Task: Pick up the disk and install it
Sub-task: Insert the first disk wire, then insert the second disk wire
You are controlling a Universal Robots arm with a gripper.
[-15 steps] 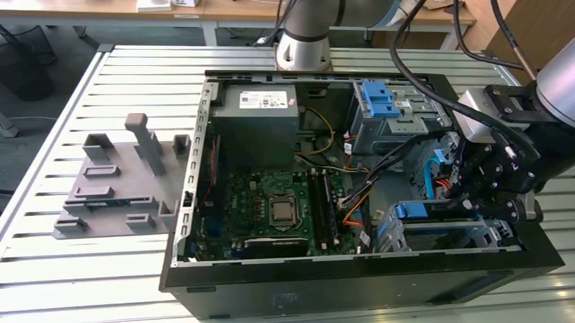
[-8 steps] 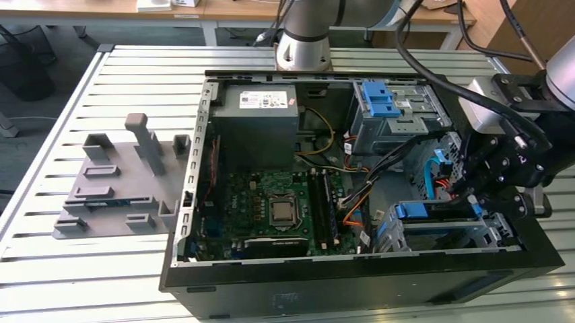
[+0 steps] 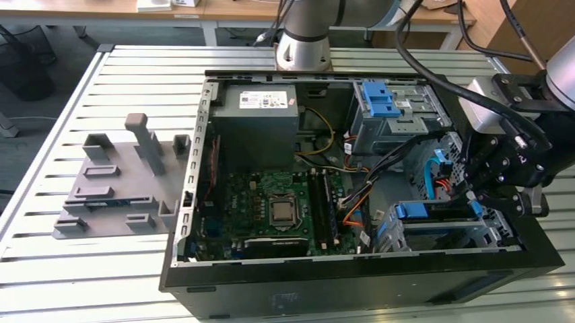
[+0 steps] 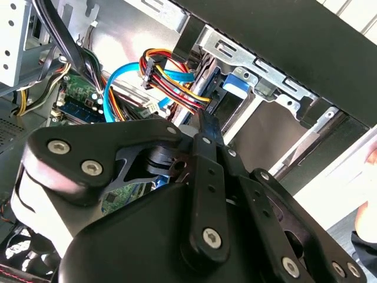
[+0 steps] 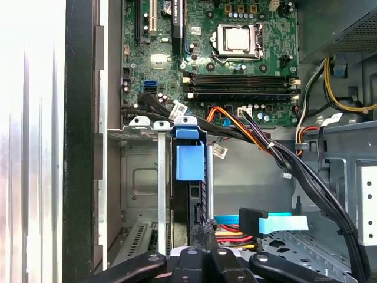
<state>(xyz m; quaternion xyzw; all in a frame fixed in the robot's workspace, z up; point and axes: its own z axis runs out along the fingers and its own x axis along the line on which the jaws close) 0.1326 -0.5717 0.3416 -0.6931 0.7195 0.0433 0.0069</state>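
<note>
The disk (image 3: 437, 210) stands on edge in the silver drive cage at the case's front corner, on the exterior view's right. Its blue plastic frame (image 5: 189, 162) faces up in the first wrist view, and its blue tab (image 4: 235, 82) shows in the second wrist view. My gripper (image 3: 478, 195) hangs just over the cage, beside the disk's cable end. Its black fingers (image 4: 207, 127) lie together and shut, with nothing seen between them. In the first wrist view the gripper (image 5: 205, 236) points along the disk's dark edge.
The open black case (image 3: 359, 286) lies on a slatted white table. Inside are the motherboard (image 3: 274, 205), a grey power-supply box (image 3: 258, 118), a blue latch on a metal cage (image 3: 384, 101) and loose cables (image 5: 259, 138) close to the gripper. A grey fixture (image 3: 121, 182) sits outside.
</note>
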